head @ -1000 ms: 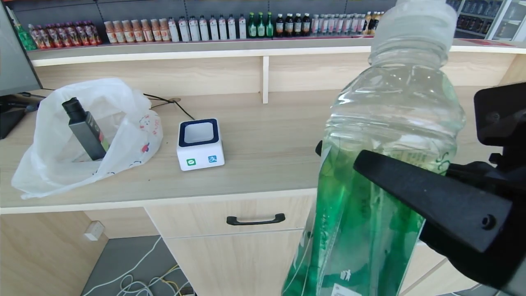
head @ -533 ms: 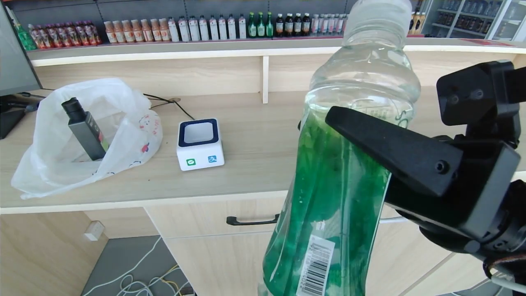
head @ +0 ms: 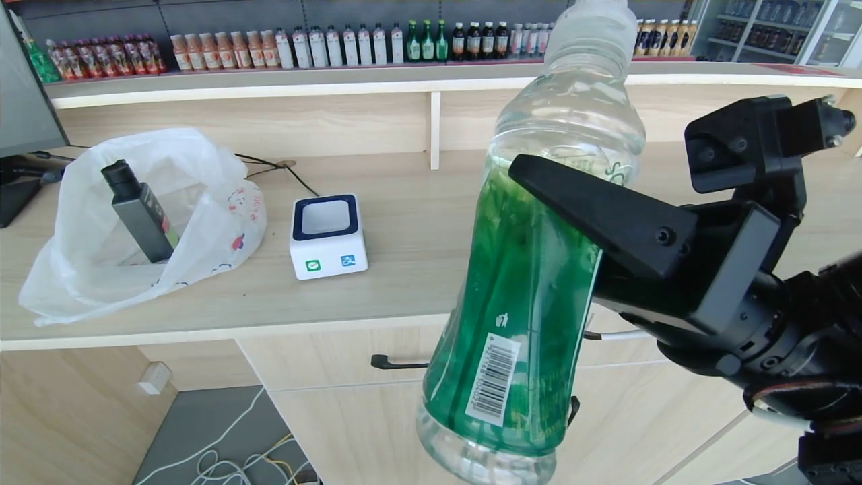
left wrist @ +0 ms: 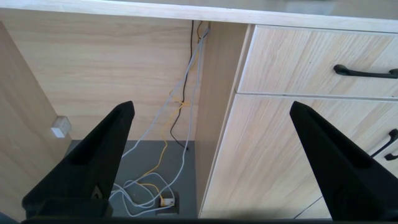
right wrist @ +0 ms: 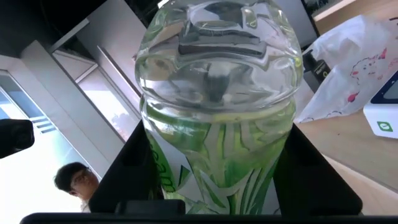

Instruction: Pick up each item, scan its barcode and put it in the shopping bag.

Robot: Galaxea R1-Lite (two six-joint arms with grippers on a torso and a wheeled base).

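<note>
Nearest, the right hand (head: pixel 552 289) is clamped across the middle of a clear plastic bottle with a green label (head: pixel 518 316), held in the air before the light wooden worktop (head: pixel 431 229). Its long axis is near upright, pale cap up and leaning right, base down, barcode facing the head camera. The left hand (left wrist: pixel 211 106) hangs spread wide and empty by the cabinet drawers (left wrist: pixel 298 62). Farther back on the worktop sit a white cube scanner (head: pixel 328 236) and, left of it, a white plastic shopping bag (head: pixel 74 269) with a dark grey bottle (head: pixel 141 215) leaning inside.
</note>
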